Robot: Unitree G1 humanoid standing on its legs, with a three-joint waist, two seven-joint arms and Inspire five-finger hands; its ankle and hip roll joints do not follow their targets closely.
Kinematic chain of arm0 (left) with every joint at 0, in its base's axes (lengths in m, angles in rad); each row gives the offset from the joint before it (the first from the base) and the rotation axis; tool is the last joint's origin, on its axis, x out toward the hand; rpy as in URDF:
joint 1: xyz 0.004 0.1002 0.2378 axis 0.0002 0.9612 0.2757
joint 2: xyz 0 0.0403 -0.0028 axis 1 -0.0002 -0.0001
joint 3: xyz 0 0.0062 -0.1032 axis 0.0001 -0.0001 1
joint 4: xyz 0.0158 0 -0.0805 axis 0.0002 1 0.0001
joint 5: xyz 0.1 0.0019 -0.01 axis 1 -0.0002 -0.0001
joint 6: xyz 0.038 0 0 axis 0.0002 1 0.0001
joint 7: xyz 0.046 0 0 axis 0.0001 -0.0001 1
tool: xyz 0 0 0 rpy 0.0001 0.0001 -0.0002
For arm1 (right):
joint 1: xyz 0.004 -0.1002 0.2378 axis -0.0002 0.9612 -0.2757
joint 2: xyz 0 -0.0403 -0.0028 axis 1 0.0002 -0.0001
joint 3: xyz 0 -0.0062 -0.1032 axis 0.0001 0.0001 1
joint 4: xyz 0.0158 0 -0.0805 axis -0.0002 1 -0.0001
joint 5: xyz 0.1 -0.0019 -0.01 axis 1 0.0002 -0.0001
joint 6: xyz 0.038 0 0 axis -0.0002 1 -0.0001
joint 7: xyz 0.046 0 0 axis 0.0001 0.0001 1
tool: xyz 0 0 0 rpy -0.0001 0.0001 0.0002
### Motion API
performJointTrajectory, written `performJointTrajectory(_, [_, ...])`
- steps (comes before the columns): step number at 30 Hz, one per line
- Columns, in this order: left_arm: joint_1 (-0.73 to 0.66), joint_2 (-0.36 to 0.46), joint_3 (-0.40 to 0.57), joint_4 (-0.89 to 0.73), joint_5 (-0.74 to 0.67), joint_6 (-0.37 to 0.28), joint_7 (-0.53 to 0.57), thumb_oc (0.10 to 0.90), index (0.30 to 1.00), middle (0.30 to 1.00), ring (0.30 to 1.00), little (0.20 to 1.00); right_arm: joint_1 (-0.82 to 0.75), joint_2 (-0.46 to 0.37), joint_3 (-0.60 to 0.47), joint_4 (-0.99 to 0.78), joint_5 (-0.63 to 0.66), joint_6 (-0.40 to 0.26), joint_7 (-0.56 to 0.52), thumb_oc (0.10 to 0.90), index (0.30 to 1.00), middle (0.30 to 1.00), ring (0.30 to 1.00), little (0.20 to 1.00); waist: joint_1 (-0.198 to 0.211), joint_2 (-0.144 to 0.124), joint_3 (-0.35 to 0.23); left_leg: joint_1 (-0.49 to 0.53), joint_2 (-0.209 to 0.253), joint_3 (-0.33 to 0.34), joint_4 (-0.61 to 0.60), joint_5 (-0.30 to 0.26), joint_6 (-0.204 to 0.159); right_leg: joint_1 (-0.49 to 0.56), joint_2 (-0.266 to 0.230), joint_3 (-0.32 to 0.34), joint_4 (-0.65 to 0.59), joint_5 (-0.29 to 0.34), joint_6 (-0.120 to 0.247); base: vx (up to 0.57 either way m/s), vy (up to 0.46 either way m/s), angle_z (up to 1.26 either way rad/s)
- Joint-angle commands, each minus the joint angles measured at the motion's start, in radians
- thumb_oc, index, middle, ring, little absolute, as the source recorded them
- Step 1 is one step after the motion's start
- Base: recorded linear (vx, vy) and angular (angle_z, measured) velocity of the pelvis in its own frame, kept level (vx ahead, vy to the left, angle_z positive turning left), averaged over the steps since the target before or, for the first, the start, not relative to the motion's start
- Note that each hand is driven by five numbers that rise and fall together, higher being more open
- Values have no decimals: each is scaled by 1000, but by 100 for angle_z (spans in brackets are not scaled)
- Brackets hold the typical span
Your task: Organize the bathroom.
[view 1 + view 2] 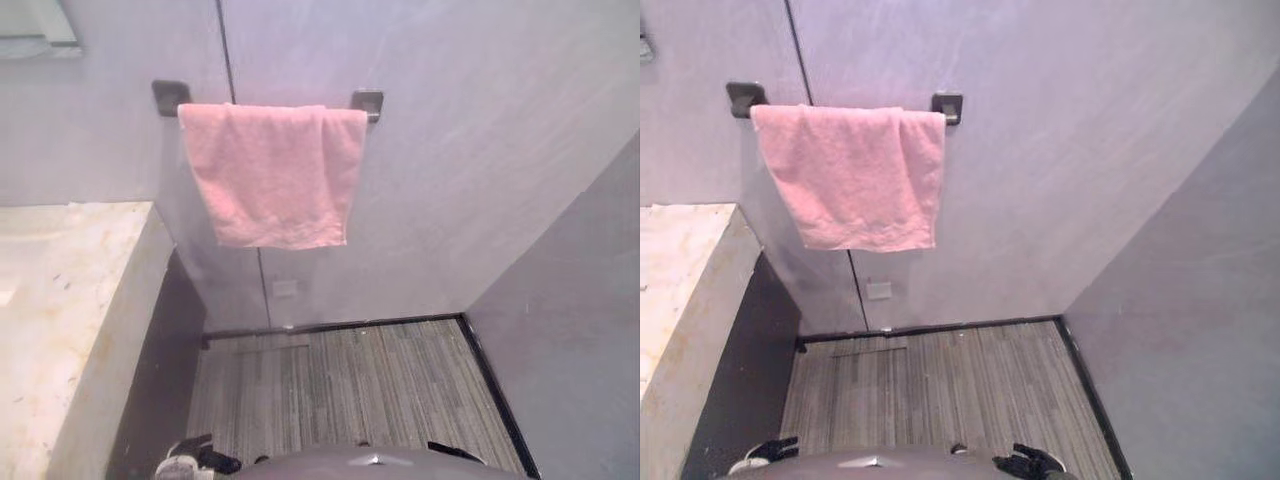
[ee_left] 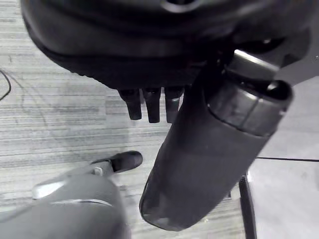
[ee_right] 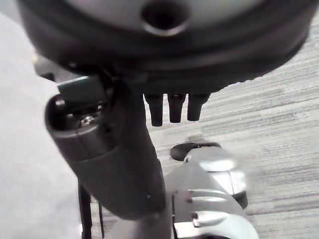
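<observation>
grey wall's rail (image 1: 367,100) under pink towel (image 1: 270,175), well above both slack-fingered, empty hands: left hand (image 2: 149,102), right hand (image 3: 172,107)

Dark hands (image 3: 169,107), seemingly glossy black thumbs (image 2: 209,149)

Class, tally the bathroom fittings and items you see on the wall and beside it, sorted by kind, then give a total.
Pink towel: 1
Towel rail brackets: 2
Stone counter: 1
Wall socket plate: 1
Total: 5
</observation>
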Motion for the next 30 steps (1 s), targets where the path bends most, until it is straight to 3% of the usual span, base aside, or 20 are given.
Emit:
performJointTrajectory(1, [-62,-20,-57,-4,77,-8,-27,800,900,900,900,900,-108,7,20,5,-26,-2,5,800,900,900,900,900,12,82,65,64,-47,-46,11,-97,52,-20,126,37,127,-102,-1,-75,-134,101])
performJointTrajectory(4, [-39,-21,-68,-9,65,-2,-23,800,900,900,900,900,-118,1,35,6,-50,15,14,800,900,900,900,900,24,73,67,51,-27,-46,4,-73,20,20,128,15,41,-77,-5,-117,-165,80])
performJointTrajectory(7, [-22,-20,-55,-17,64,7,-23,800,900,900,900,900,-142,-14,60,-3,-60,32,15,800,900,900,900,900,60,60,90,-29,28,-26,22,-16,-32,61,123,-5,-21,-65,-6,-162,-166,24])
performJointTrajectory(9, [-22,-21,-54,-16,87,6,-21,800,900,900,900,900,-155,-20,57,-9,-15,56,-3,800,900,900,900,900,69,58,103,-58,64,10,35,11,-49,76,119,-30,-41,-59,-12,-162,-108,27])
performJointTrajectory(11, [-28,-28,-42,-10,113,9,-24,800,900,900,900,900,-161,-24,41,-6,36,76,-31,800,900,900,900,900,58,56,111,-73,108,118,66,27,-60,88,114,-85,-69,-44,-17,-192,-80,60])
performJointTrajectory(13, [-33,-31,-38,-8,116,-6,-17,800,900,900,900,900,-157,-26,36,-1,32,83,-43,800,900,900,900,900,36,48,113,-69,112,195,131,-3,-48,90,100,-129,-81,-29,-22,-244,10,126])
performJointTrajectory(18, [-34,-21,-13,-24,112,-35,-9,800,900,900,900,900,-155,-37,23,15,10,119,-51,800,900,900,900,900,13,27,103,-3,96,247,271,-130,-20,58,49,-180,-85,4,-14,-260,56,119])
performJointTrajectory(24, [-66,-16,-19,-31,103,-36,-15,800,900,900,900,900,-144,-47,4,18,19,139,-62,800,900,900,900,900,-37,55,58,126,171,350,228,-88,-80,15,18,-272,-90,26,-7,-187,163,119])
performJointTrajectory(26, [-70,-16,-24,-32,107,-35,-16,800,900,900,900,900,-140,-48,1,19,12,147,-62,800,900,900,900,900,-46,62,51,147,175,367,193,-84,-88,6,8,-285,-86,34,1,-107,270,201])
performJointTrajectory(27, [-73,-17,-32,-33,100,-34,-11,800,900,900,900,900,-137,-47,-2,25,10,152,-72,800,900,900,900,900,-53,79,43,174,181,369,149,-96,-103,8,0,-285,-85,31,23,-47,286,153])
performJointTrajectory(30, [-76,-20,-40,-38,102,-24,-18,800,900,900,900,900,-138,-49,-11,31,18,154,-81,800,900,900,900,900,-63,89,38,193,167,385,80,-104,-100,-6,-31,-288,-72,51,53,-84,318,101])
